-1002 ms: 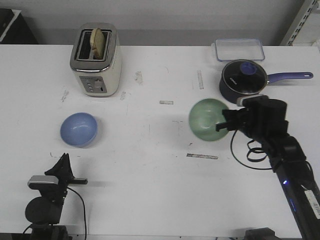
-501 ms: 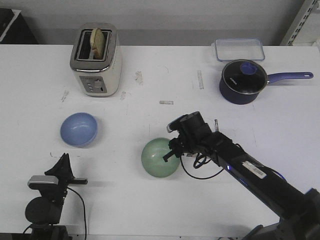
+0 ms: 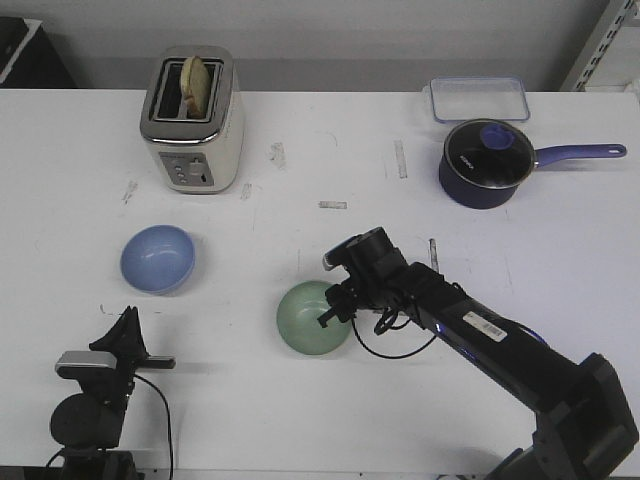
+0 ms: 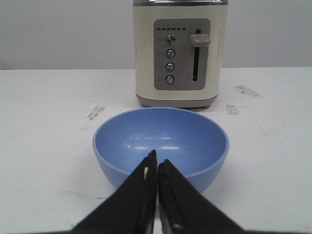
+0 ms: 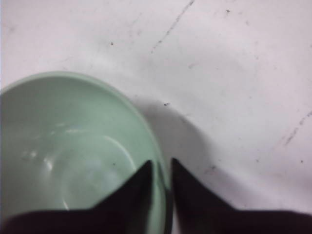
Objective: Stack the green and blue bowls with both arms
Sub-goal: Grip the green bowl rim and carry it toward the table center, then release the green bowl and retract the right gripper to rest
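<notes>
1. The pale mint green round matte bowl (image 3: 313,318) sits upright on the white table (image 3: 300,420), a little below and left of the centre of the front view.
2. The black right gripper (image 3: 335,305) is releasing that bowl's right-hand rim; in the right wrist view its fingers (image 5: 181,187) straddle the rim (image 5: 163,181), one inside and one outside, no longer clenched on it.
3. The periwinkle blue round matte bowl (image 3: 157,259) rests upright at centre left of the front view, well apart from the green one.
4. The black left gripper (image 4: 157,168) is at the lower left of the front view, near the blue bowl (image 4: 161,146); its tips are pressed together and grasp nothing.
5. A cream two-slot toaster (image 3: 192,120) stands at upper left, a dark navy saucepan with a long handle (image 3: 487,163) at upper right.
</notes>
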Tool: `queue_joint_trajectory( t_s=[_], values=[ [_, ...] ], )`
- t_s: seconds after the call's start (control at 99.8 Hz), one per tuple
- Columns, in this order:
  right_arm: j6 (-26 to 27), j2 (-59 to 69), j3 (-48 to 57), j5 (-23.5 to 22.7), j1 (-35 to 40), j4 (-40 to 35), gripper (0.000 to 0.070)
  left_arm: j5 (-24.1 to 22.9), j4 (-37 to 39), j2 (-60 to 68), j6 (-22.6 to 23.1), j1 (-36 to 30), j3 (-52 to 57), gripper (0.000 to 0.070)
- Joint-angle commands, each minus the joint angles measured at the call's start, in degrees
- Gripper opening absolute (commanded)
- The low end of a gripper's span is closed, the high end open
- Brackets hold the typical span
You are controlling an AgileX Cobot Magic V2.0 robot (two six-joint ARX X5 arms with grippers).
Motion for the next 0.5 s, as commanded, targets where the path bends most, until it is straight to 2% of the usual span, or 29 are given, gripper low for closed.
queue_joint_trajectory(
  t_s=[0.0, 0.01, 0.02, 0.19, 0.321, 0.491],
  values=[
    [0.31, 1.16, 0.79, -1.03, 0.61, 0.42, 0.0443, 0.11, 0.55, -0.11, -0.11, 0.07, -1.18, 0.0001],
    [0.31, 1.16, 0.81, -1.11, 0.61, 0.42, 0.0463, 0.11, 0.52, -0.11, -0.11, 0.07, -1.18, 0.0001],
    [0.33, 1.05, 0.81, -1.64, 0.63, 0.42, 0.0513, 0.11, 0.55, -0.11, -0.13, 0.07, -1.18, 0.0001],
    [-0.28, -1.36, 1.46, -2.19, 0.33, 0.52, 0.0511, 0.11, 0.61, -0.11, -0.11, 0.07, -1.18, 0.0001],
    [-0.96, -5.6, 2.89, -0.26, -1.18, 0.66, 0.047, 0.11, 0.61, -0.11, -0.11, 0.07, -1.18, 0.0001],
    [-2.56, -13.49, 3.39, 6.47, -4.96, 1.79, 0.0432, 0.09, 0.63, -0.11, -0.09, 0.07, -1.18, 0.0001]
  ],
)
